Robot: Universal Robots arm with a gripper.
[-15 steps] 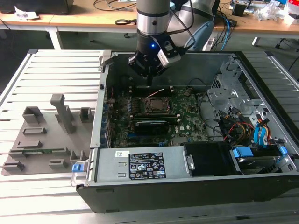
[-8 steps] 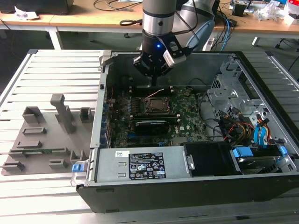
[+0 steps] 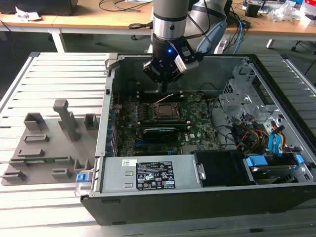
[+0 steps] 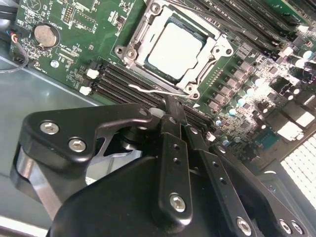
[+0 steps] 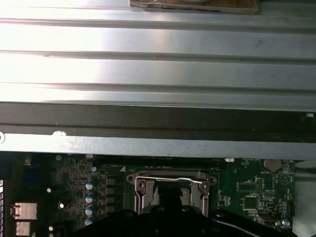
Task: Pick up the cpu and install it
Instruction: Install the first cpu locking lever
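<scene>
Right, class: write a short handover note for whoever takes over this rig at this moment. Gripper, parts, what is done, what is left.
Gripper: empty, fingers together, above the green motherboard beside the socket.
CPU: the small square chip with the silvery-white metal top lies inside the dark metal-framed socket, in the open black computer case.
Done: chip placed in the socket.
Left: whether the socket's frame is latched cannot be judged; check it.

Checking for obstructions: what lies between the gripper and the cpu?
In the second wrist view, the socket frame's edge and black memory slots lie between the gripper and the cpu seated in the socket.
</scene>
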